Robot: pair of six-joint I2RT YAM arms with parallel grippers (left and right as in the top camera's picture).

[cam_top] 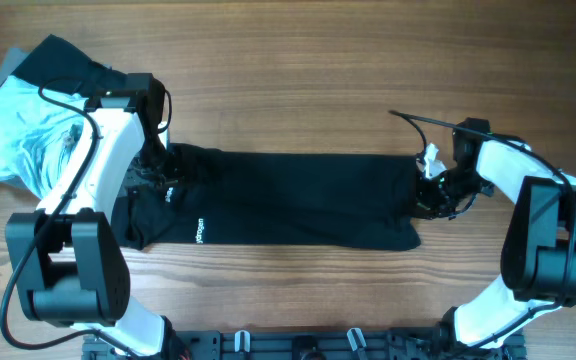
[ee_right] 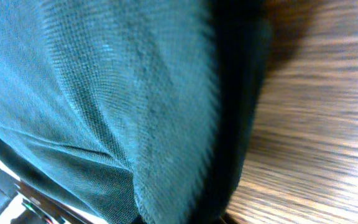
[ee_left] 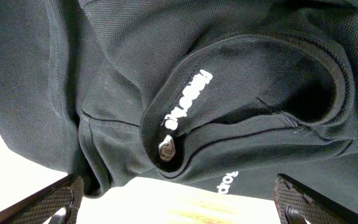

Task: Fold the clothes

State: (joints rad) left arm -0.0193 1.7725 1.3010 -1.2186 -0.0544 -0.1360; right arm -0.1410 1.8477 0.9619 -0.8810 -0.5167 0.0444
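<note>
1. Currently the black garment lies spread lengthwise across the middle of the wooden table [cam_top: 288,60]. Its collar end is under the left arm and its opposite end is by the right arm. The step in hand looks like taking both ends for a fold.
2. To do it well, each gripper should pinch the cloth at an outer edge rather than mid-panel. The 2 arms should then lift evenly, so the fabric stays taut and one edge lands square on the other. The bunched cloth near the collar probably needs smoothing, or the crease will sit crooked.
3. The left gripper [cam_top: 156,172] hovers low over the collar [ee_left: 241,42], close to the printed logo [ee_left: 166,148] and the white lettering [ee_left: 185,99]. Its jaws are spread wide, with the 2 fingertips [ee_left: 58,199] at the bottom corners of the left wrist view. Bare table shows between them, and they hold nothing.
4. The right gripper [cam_top: 436,190] sits at the garment's far edge. Its wrist view shows only blurred fabric with table beside it, and the jaws are clenched on the cloth.
5. A pile of other clothes [cam_top: 18,130] waits in the corner by the left arm.
</note>
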